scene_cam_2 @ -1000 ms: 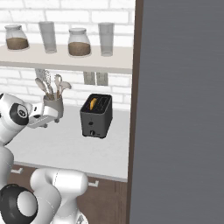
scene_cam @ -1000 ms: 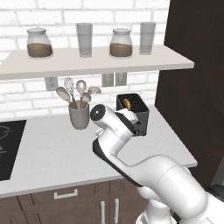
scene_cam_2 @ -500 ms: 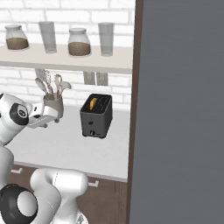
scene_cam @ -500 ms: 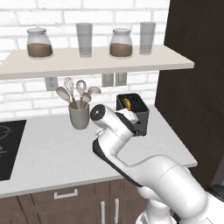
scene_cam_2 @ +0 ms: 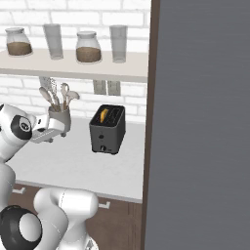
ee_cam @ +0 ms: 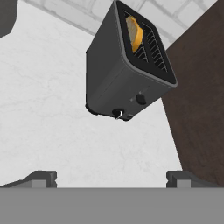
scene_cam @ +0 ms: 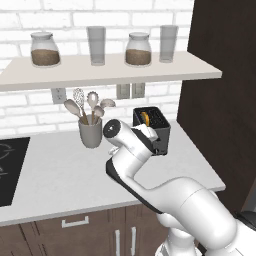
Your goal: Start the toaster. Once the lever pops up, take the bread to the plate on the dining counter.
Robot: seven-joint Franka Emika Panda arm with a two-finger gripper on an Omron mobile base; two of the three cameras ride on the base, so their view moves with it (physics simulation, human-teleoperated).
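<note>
Two jars (scene_cam: 44, 49) and two glasses (scene_cam: 96, 45) alternate along the shelf (scene_cam: 110, 70); no writing can be read on any of them. Cooktop (scene_cam: 11, 167): black, at the far left of the white tabletop (scene_cam: 60, 175). Cup (scene_cam: 90, 132): grey, holding utensils, just left of the arm's wrist. Toaster (scene_cam_2: 108, 129): dark grey, on the tabletop beside a dark brown panel (scene_cam: 220, 85). Bread (ee_cam: 134, 31): upright in the left slot, orange crust up. Arm: elbow low, reaching forward over the tabletop, hand short of the toaster. Fingers (ee_cam: 43, 178): spread wide, holding nothing.
</note>
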